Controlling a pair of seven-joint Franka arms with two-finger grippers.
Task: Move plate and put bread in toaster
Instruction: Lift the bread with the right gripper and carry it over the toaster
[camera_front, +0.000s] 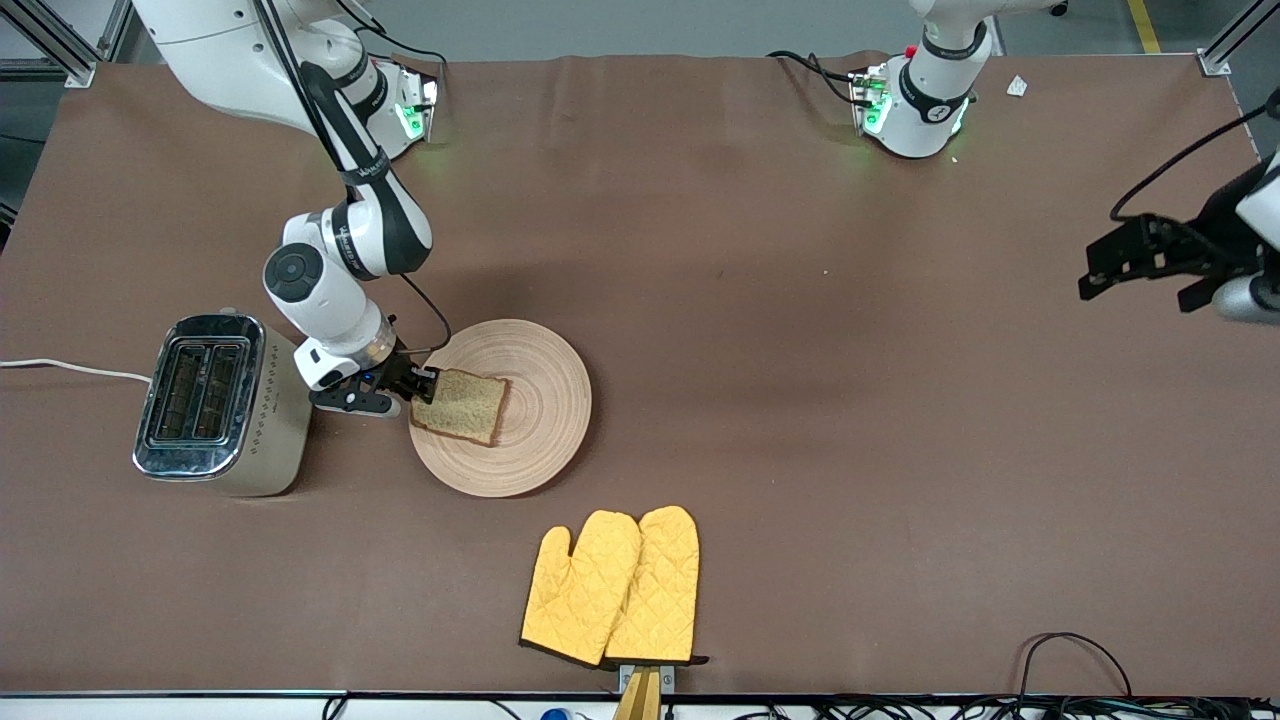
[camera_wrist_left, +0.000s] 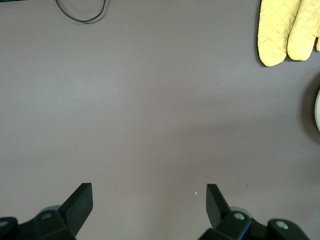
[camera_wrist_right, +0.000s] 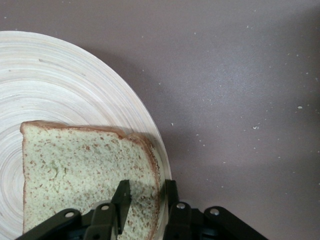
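1 slice, 1 thin grip: the right hand (camera_wrist_right: 145, 197) is closing on the crust edge of the bread (camera_front: 462, 405), which sits over the rim of the plate (camera_front: 540, 400) on its toaster (camera_front: 222, 402) side. Risk now: soft bread could sag, tear or slip during the carry, or catch a slot edge. The left hand (camera_wrist_left: 149, 200) waits released over bare counter (camera_front: 800, 300), well apart from the toaster.
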